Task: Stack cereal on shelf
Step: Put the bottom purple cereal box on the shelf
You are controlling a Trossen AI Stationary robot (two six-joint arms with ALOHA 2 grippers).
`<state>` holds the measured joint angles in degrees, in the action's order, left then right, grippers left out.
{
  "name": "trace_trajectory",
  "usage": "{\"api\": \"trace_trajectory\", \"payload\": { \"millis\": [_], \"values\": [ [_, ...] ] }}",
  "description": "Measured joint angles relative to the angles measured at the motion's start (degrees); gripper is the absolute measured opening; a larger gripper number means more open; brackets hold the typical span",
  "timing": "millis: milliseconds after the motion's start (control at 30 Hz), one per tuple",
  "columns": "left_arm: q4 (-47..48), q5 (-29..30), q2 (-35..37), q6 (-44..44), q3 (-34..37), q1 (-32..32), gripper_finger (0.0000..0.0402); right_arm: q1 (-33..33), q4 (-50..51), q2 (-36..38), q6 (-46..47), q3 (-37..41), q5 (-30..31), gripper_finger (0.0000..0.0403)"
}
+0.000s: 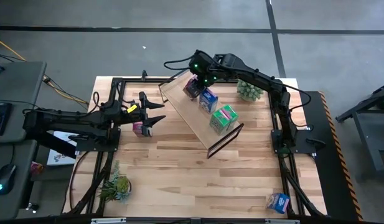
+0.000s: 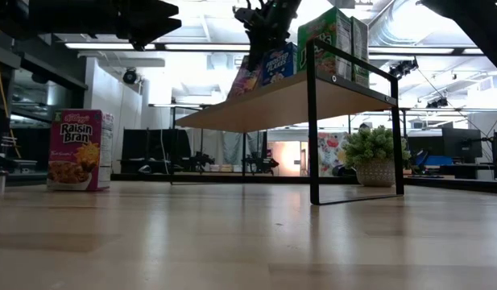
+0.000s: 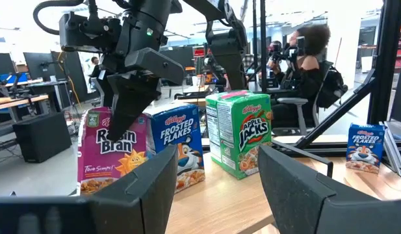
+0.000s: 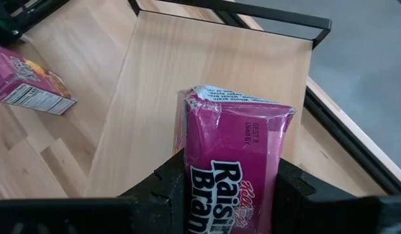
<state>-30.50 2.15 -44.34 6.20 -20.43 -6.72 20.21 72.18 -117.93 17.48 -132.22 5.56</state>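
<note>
Looking straight down, the shelf (image 1: 201,118), a long pale-wood board with thin black metal end frames, lies diagonally on the plank table (image 1: 179,174). Three glossy cartons stand in a row on it: a magenta Raisin Bran box (image 1: 193,87) nearest the shelf's far end, a blue Frosted Flakes box (image 1: 208,99) beside it, then a green Apple Jacks box (image 1: 223,119). The right gripper (image 1: 196,79) is clamped on the magenta box. The left gripper (image 1: 155,114) hovers left of the shelf, jaws apart and empty, over a second Raisin Bran box (image 1: 140,128). Another blue carton (image 1: 279,202) lies well apart from the shelf near the table's front corner.

At table height, the shelf's smooth underside and square black frame (image 2: 353,133) stand raised; the second magenta box stands upright on the table left of it, and a leafy potted plant (image 2: 375,157) sits beyond it.

From the left wrist, two blunt dark fingers (image 3: 132,195) stand wide apart, facing the three cartons on the shelf.

From the right wrist, the black ribbed fingers (image 4: 166,188) press both flat sides of the magenta carton, standing on the shelf board.
</note>
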Motion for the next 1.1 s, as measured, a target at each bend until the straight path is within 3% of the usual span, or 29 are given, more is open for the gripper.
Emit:
{"api": "trace_trajectory", "payload": {
  "millis": [500, 867, 1100],
  "values": [
    [0.0, 0.0, 0.0, 0.0, -0.02, 0.0, 0.0204, 0.0, -0.16, 0.04, -1.47, 0.0, 0.02, 0.0137],
    [0.0, 0.0, 0.0, -0.01, -0.02, 0.01, 0.0204, 0.0, -0.13, 0.04, -1.45, -0.02, 0.31, 0.025],
    [-0.35, -0.01, 0.0, 0.0, -0.02, 0.01, 0.0204, 0.0, -2.57, 0.04, -0.64, -0.02, -0.52, 0.0266]
  ]
}}
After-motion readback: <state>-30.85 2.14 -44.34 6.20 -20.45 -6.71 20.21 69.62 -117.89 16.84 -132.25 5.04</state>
